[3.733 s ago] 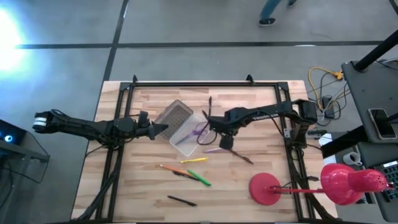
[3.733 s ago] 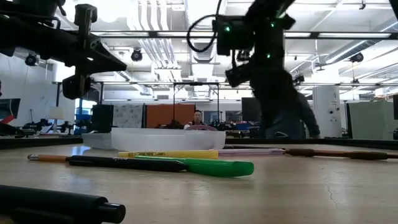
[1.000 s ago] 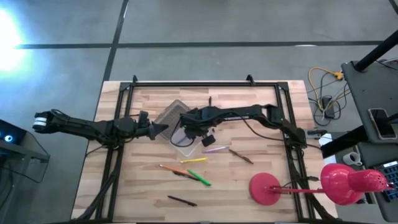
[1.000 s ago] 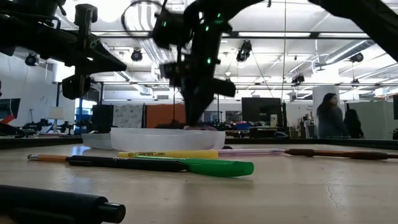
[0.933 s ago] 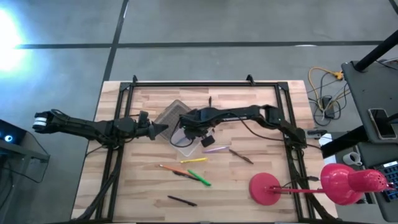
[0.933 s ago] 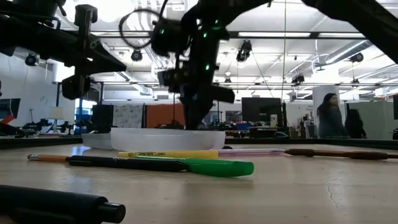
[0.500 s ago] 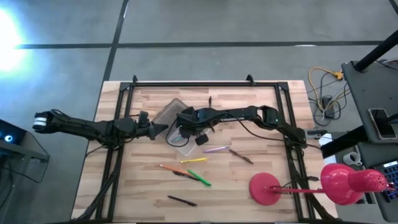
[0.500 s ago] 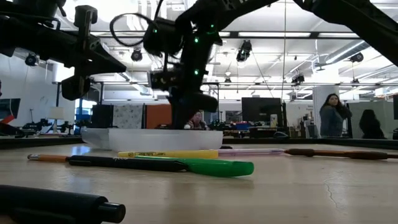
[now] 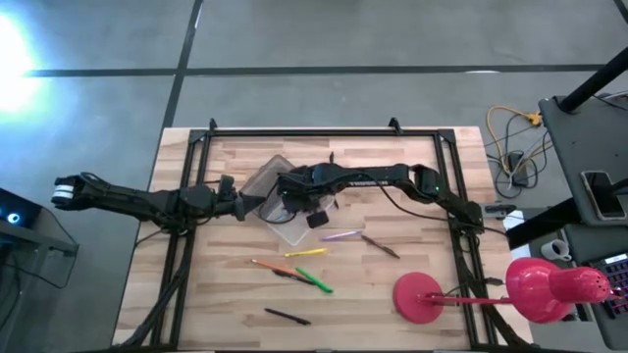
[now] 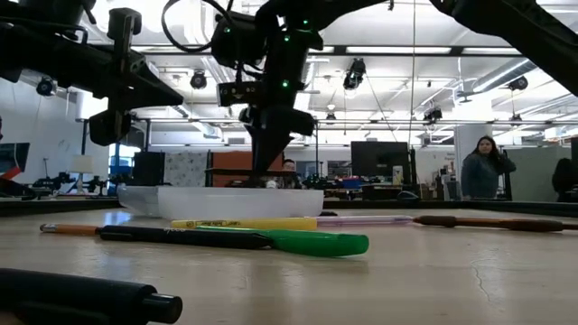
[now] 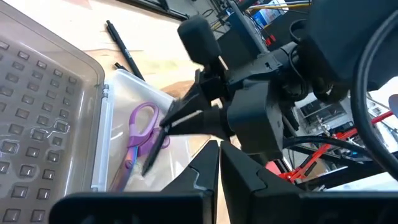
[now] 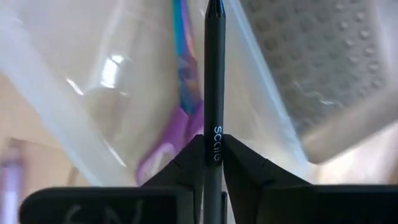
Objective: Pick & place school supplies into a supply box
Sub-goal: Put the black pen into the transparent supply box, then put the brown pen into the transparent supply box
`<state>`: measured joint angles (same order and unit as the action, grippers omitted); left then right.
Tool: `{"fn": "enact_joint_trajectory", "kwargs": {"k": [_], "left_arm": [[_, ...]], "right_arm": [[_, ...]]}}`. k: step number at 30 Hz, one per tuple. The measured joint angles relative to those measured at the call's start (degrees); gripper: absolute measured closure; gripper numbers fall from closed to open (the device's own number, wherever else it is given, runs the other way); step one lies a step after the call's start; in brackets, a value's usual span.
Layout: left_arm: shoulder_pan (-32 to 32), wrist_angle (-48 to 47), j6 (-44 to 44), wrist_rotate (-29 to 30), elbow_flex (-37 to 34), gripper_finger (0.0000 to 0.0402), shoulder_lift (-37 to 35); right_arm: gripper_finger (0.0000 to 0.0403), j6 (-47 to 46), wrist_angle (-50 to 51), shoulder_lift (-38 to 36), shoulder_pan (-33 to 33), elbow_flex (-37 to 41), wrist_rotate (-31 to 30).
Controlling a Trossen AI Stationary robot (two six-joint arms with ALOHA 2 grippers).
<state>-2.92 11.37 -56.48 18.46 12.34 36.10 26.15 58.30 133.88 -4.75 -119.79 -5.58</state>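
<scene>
The supply box (image 9: 297, 227), clear with its ribbed lid (image 9: 270, 178) swung open, stands mid-table and holds purple-handled scissors (image 11: 140, 132). My right gripper (image 9: 291, 206) hangs over the box, shut on a black pen (image 11: 153, 152). My left gripper (image 9: 259, 202) waits shut beside the lid, raised above the table, touching nothing. More school supplies lie flat on the table: a purple pen (image 9: 341, 235), a brown one (image 9: 380, 245), a yellow one (image 9: 309, 252), an orange pencil (image 9: 265, 264), a green pen (image 9: 316, 281) and a black pen (image 9: 287, 316). My right gripper pinches the black pen near its middle between its two fingers. The fingers come from above, pointing down into the box, and the pen lies crosswise to them. The pen lies about level across the fingertips, above the box and the scissors.
A red lamp with a round base (image 9: 422, 297) stands at the near right corner. Another black pen (image 9: 332, 159) lies near the near edge. A dark metal frame (image 9: 324, 132) runs round the tabletop. People stand in the room beyond the table.
My right gripper has closed on the black pen and carried it a little toward the table's left and far edges, over the open box, and has risen slightly. The pen is now between its fingers, about level above the box.
</scene>
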Motion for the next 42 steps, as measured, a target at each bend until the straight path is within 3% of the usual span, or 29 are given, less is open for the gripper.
{"fn": "enact_joint_trajectory", "kwargs": {"k": [5,12,14,21,28,34,42], "left_arm": [[0.02,-0.01,0.01,0.00,0.00,0.0402,0.00],[0.01,0.00,0.01,0.00,0.00,0.0402,0.00],[0.01,-0.04,0.01,0.00,0.00,0.0402,0.00],[0.00,-0.07,0.01,-0.01,-0.13,0.0402,0.00],[0.00,-0.04,0.03,-0.02,-0.26,0.0402,0.00],[0.02,-0.04,0.03,-0.02,-0.49,0.0402,0.00],[0.01,-0.05,0.04,-0.02,-0.81,0.0402,0.00]], "right_arm": [[0.0296,-1.35,-0.03,-0.04,0.15,0.93,1.12],[0.0229,-2.54,1.47,-2.35,-0.04,0.92,-8.52],[0.0224,-4.75,1.80,-3.99,-0.99,1.19,-8.67],[0.0238,-14.68,7.05,-7.03,-8.29,1.69,1.16],[0.0250,-8.76,18.54,-7.72,-7.80,3.24,2.15],[0.0250,-8.64,16.92,-11.53,-4.17,12.63,6.44],[0.0252,-16.58,0.74,-25.58,1.61,33.74,6.28]]}}
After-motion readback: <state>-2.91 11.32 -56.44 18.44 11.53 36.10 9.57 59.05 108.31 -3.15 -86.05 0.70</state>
